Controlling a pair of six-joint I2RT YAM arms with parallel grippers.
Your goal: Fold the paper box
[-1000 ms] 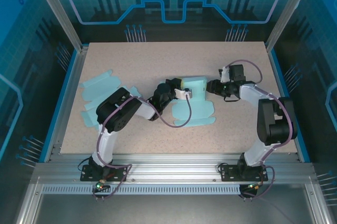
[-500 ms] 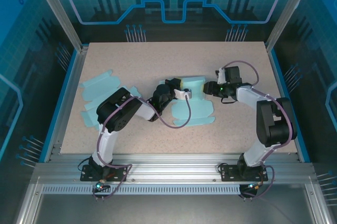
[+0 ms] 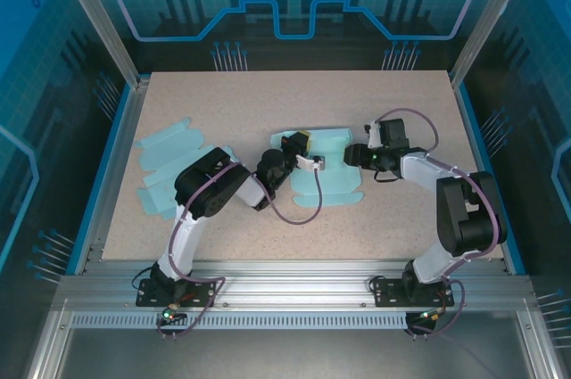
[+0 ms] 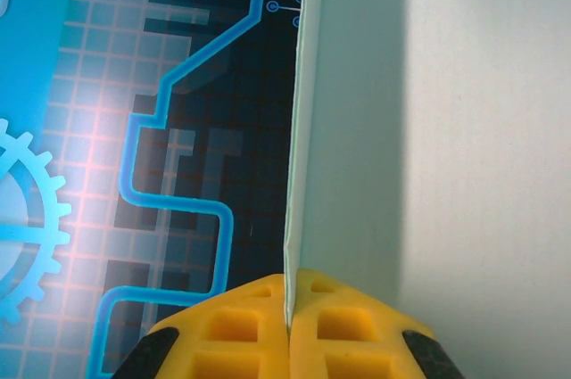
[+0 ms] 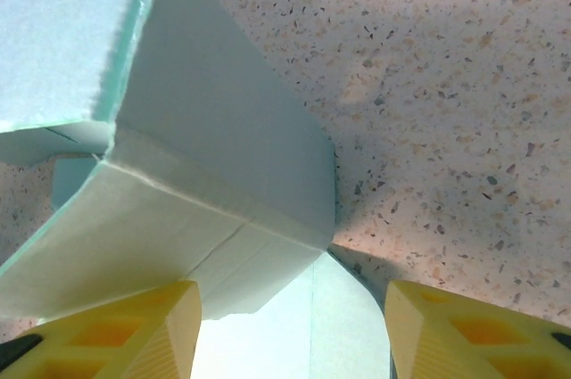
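Since a second ago my right pincer has spread its jaws wider and crept in from the right side of the desk toward the paper box. My left elbow has swung closer to the box too. The panel that stood up at the box's far edge now leans lower.

From above, the box lies at the middle of the desk, mostly flat, with my left pincer at its far left part and my right pincer at its right edge. A stack of flat sheets in the same pale green lies near the left edge.

My left wrist camera shows what the overhead view cannot: my left pincer is clamped tight on the thin edge of one upright box panel, the yellow pads meeting on the paper. Beyond it is the blue patterned wall.

My right wrist camera shows my right pincer standing half wide and gripping nothing. A folded-up corner of the box rises just ahead of it, and a rounded flap lies flat on the speckled desk between the fingers.
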